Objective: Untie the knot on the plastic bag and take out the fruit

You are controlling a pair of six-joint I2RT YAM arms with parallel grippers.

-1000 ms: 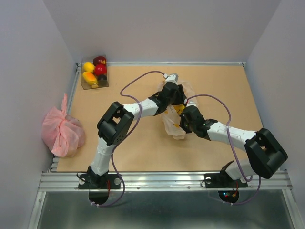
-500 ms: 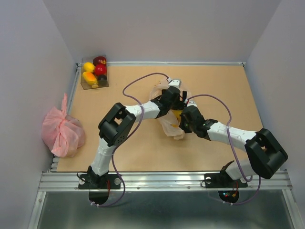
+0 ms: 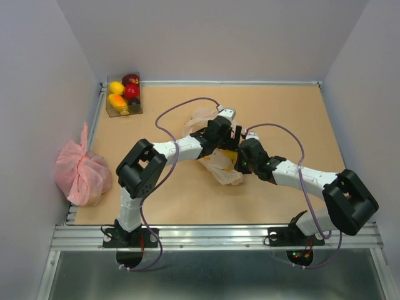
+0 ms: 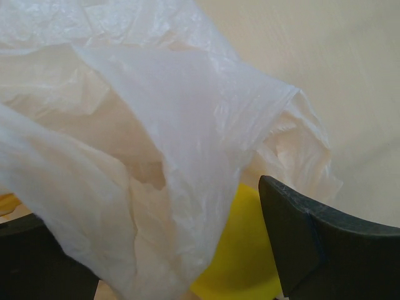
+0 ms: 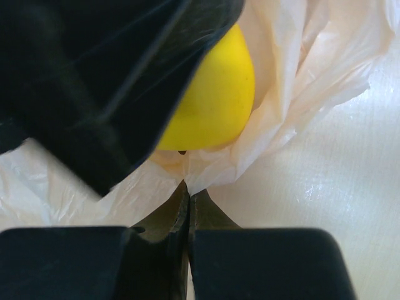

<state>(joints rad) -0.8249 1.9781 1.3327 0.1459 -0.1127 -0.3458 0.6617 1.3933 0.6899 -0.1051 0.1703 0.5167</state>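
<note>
Lying between the two arms on the tan table (image 3: 300, 119), the thin, crinkly, translucent peach-cream plastic bag (image 3: 220, 170) shows a round yellow fruit (image 5: 212, 94) inside its film. The left gripper (image 4: 169, 237) hangs over it, black fingers spread wide, gripping nothing. The right gripper (image 5: 187, 195) is pinched tight on the bag's edge just below that fruit.
</note>
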